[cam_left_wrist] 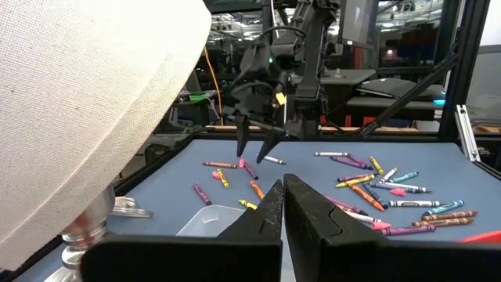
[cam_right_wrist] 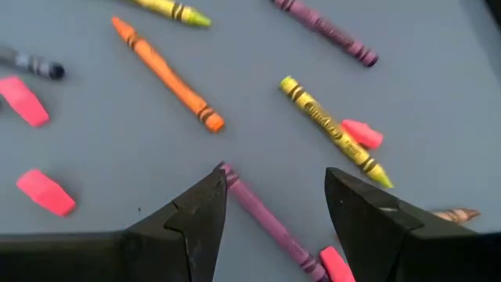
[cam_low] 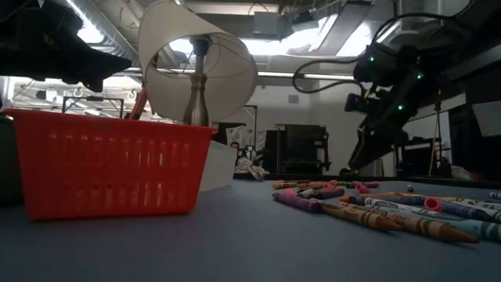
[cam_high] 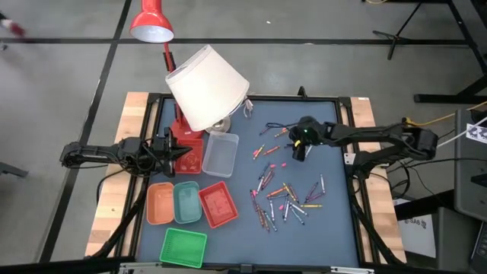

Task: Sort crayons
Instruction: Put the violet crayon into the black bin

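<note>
Many crayons (cam_high: 283,196) in mixed colours lie scattered on the blue table top, right of centre. My right gripper (cam_right_wrist: 274,196) is open and slants down over the far part of the scatter (cam_high: 298,149), above the table with nothing held. In its wrist view a purple crayon (cam_right_wrist: 262,215) lies flat below the gap between its fingers. An orange crayon (cam_right_wrist: 166,74) and a yellow crayon (cam_right_wrist: 333,129) lie just beyond it. My left gripper (cam_left_wrist: 283,205) is shut and level at the table's left (cam_high: 179,152), holding nothing.
An orange tray (cam_high: 160,203), a teal tray (cam_high: 186,202) and a red tray (cam_high: 218,204) stand in a row left of the crayons. A green tray (cam_high: 183,247) is nearer and a clear tray (cam_high: 221,154) farther. A white-shaded lamp (cam_high: 205,87) leans over the far left. Small pink stubs (cam_right_wrist: 45,192) lie among the crayons.
</note>
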You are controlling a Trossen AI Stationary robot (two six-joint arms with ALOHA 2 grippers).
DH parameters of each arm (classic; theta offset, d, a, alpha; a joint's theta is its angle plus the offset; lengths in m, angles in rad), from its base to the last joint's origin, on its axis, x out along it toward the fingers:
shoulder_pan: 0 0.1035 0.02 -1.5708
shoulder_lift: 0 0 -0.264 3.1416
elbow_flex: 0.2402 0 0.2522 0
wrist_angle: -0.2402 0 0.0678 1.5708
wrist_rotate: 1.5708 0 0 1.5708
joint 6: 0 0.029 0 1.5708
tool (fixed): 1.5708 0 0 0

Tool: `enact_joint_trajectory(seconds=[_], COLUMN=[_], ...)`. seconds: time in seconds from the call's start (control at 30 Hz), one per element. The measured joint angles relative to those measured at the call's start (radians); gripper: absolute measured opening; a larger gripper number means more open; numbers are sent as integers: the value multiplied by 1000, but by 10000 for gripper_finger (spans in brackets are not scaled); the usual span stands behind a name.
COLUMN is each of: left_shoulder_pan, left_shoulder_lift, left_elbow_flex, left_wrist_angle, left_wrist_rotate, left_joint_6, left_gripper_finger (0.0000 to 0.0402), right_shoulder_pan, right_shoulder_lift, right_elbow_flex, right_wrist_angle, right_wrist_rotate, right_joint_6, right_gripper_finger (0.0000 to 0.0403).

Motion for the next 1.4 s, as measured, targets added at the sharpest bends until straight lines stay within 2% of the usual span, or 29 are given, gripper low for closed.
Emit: enact_joint_trajectory(seconds=[0.4, 0.87, 1.2, 1.4], left_shoulder_pan=[0, 0, 0, 0], left_shoulder_lift=[0, 0, 0, 0], left_elbow_flex=[0, 0, 0, 0], left_wrist_angle=[0, 0, 1, 1], left_wrist_rotate=[0, 0, 0, 0], left_joint_6=[0, 0, -2, -81], left_gripper_finger=[0, 0, 0, 0], right_shoulder_pan=[0, 3, 2, 2], right_shoulder_lift=[146, 152, 153, 153], right_elbow_flex=[4, 2, 1, 1], right_wrist_angle=[9, 4, 3, 2], right_wrist_rotate=[-5, -38, -104, -105], right_joint_6=[0, 1, -1, 0], right_gripper_finger=[207, 94, 49, 31])
